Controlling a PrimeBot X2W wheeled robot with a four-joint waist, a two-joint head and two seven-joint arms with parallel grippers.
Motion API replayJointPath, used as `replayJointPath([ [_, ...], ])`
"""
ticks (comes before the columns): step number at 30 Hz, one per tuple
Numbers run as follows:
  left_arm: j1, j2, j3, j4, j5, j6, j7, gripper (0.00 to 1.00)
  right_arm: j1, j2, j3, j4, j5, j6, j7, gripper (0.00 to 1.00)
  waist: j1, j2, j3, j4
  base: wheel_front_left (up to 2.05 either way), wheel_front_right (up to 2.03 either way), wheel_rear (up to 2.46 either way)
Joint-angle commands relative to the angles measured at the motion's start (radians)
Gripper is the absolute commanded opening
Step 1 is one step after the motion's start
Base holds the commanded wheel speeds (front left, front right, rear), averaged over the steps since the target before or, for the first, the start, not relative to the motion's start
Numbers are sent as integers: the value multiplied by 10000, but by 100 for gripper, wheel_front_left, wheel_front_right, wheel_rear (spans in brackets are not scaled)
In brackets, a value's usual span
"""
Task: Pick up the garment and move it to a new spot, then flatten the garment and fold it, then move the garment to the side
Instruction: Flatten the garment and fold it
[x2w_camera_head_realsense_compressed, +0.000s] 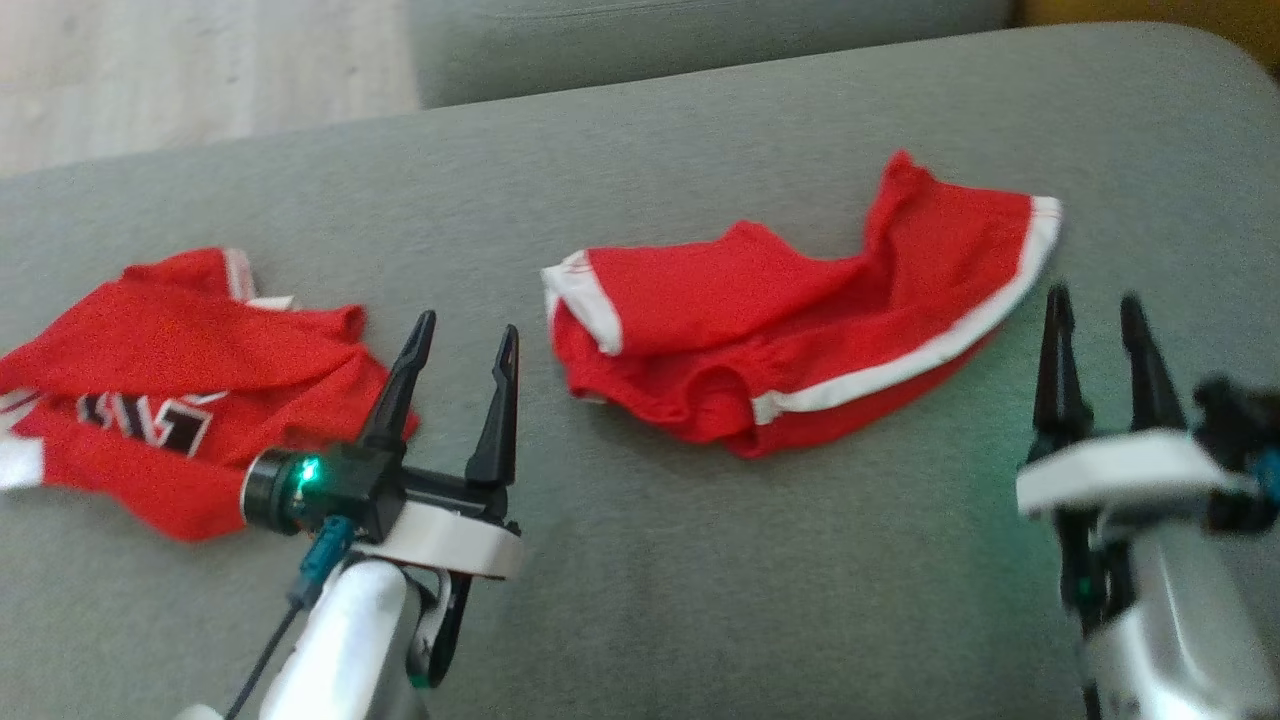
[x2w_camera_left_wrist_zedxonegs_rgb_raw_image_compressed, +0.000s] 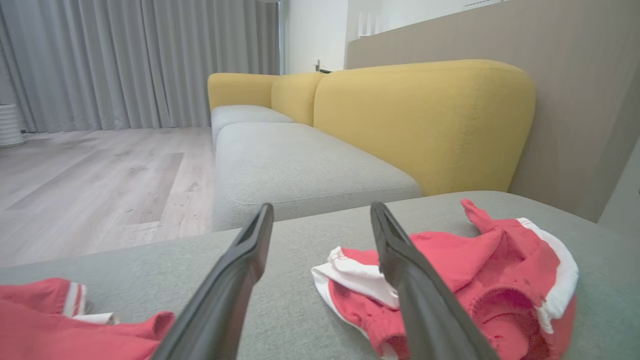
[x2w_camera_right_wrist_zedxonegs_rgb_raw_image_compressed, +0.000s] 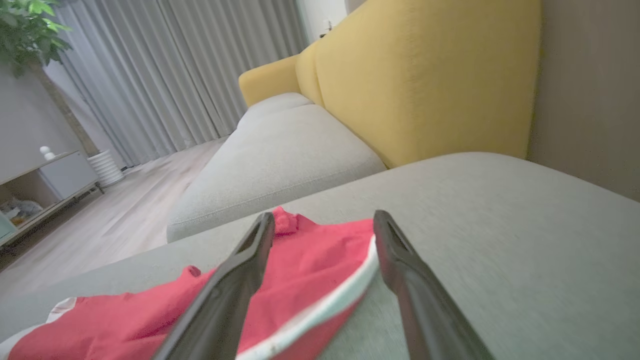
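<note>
Garment (x2w_camera_head_realsense_compressed: 790, 330) loose on grey cushion (x2w_camera_head_realsense_compressed: 700, 600), both grippers empty.
Red with white trim, it lies crumpled mid-cushion and not yet flattened; judged ready for spreading. Left gripper (x2w_camera_head_realsense_compressed: 470, 323) hovers wide open just beside its left hem, right gripper (x2w_camera_head_realsense_compressed: 1094, 297) wide open near its right trimmed edge, one at each end. Red jersey (x2w_camera_head_realsense_compressed: 170, 350) lies apart to the left and may crowd a side spot. Yellow backrest (x2w_camera_left_wrist_zedxonegs_rgb_raw_image_compressed: 425, 120) beyond.

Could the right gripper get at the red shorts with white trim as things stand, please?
Probably yes: the right gripper stands open right beside the red shorts, near their white-trimmed edge, with nothing between them on the grey cushion.
</note>
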Motion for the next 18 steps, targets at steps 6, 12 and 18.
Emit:
replayJointPath([
  [6, -1019, 498, 529, -23, -298, -406, 259, 100, 1558, 32, 845, -1481, 331, -7, -254, 100, 1, 0, -24, -1067, 0, 0, 0],
  [12, -2299, 1185, 321, 369, -1083, -1127, 2148, 100, 1679, 33, 956, -1985, 602, -7, -295, 100, 1, 0, 279, -1694, 0, 0, 0],
  [18, -3973, 2170, -836, 947, -3055, -1291, 5140, 100, 1456, 33, 1107, -2245, 733, -7, -306, 100, 1, 0, 780, -2124, 0, 0, 0],
])
